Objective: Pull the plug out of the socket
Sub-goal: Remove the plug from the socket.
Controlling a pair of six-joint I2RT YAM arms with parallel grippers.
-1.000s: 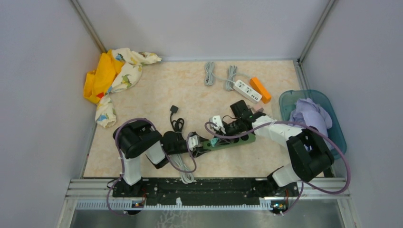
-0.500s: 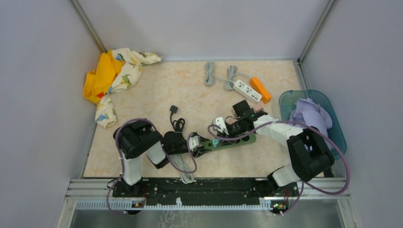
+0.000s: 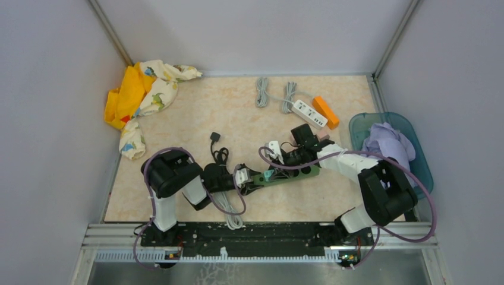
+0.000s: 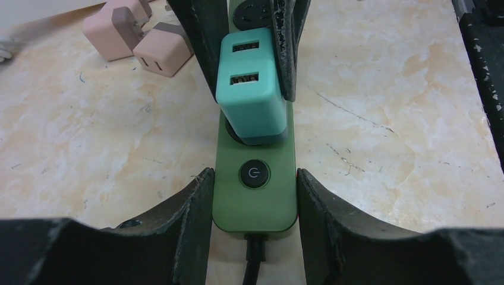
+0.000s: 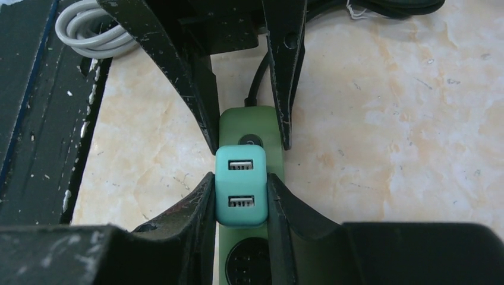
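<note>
A green power strip, the socket [image 3: 294, 173], lies on the marble table between the two arms. A teal two-port USB plug [image 4: 249, 95] stands in it, just beyond the round power button. My left gripper [image 4: 254, 184] is shut on the strip's cable end, one finger against each long side. From the opposite side, my right gripper [image 5: 241, 190] is shut on the teal plug [image 5: 241, 178], its pads pressed to the plug's two flanks. In the top view the left gripper [image 3: 252, 180] and the right gripper [image 3: 273, 173] sit nearly tip to tip over the strip.
Pink adapters [image 4: 142, 35] lie just past the strip. A white power strip [image 3: 309, 113], an orange block [image 3: 325, 111] and grey cord bundles [image 3: 261, 92] sit at the back. A teal bin [image 3: 416, 160] holds purple cloth at the right; yellow cloth [image 3: 139, 95] lies back left.
The right wrist and the strip's far end have shifted slightly toward the back of the table. Both grips are unchanged.
</note>
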